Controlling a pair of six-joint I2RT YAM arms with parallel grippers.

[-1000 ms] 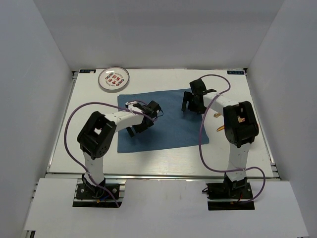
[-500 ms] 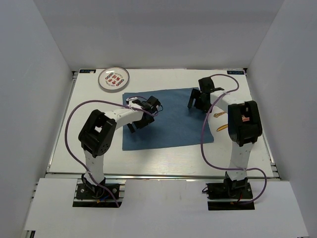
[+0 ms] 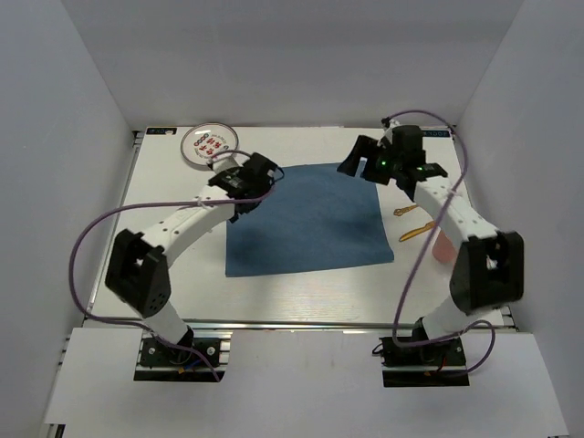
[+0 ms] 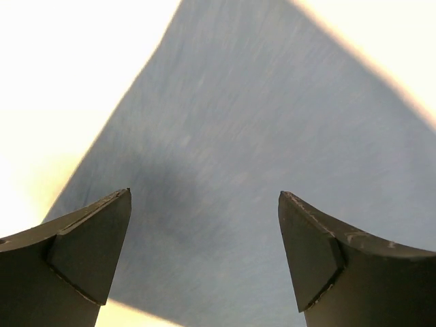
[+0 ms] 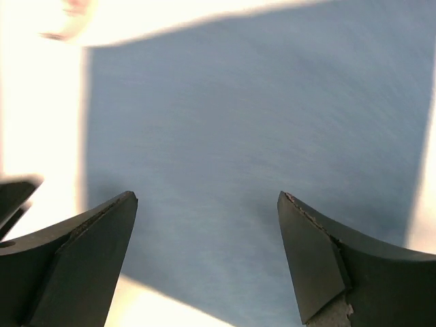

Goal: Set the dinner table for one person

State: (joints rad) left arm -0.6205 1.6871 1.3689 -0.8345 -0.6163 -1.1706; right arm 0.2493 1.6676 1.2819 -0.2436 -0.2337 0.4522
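A blue cloth placemat [image 3: 306,219] lies flat on the white dinner table [image 3: 301,292]. It fills the left wrist view [image 4: 259,136] and the right wrist view [image 5: 259,129]. My left gripper [image 3: 255,179] is open and empty over the placemat's far left corner. My right gripper [image 3: 358,162] is open and empty over the placemat's far right corner. A round plate [image 3: 209,143] with a red pattern sits at the far left. Two gold pieces of cutlery [image 3: 418,232] lie right of the placemat. A pink thing [image 3: 443,248] shows partly behind the right arm.
White walls close in the table on the left, back and right. A metal rail [image 3: 292,323] runs along the near edge. Purple cables loop from both arms.
Both arms have lifted up off the placemat. The left gripper rose over the placemat's left side, the right gripper over its far right corner. The placemat still lies flat and square.
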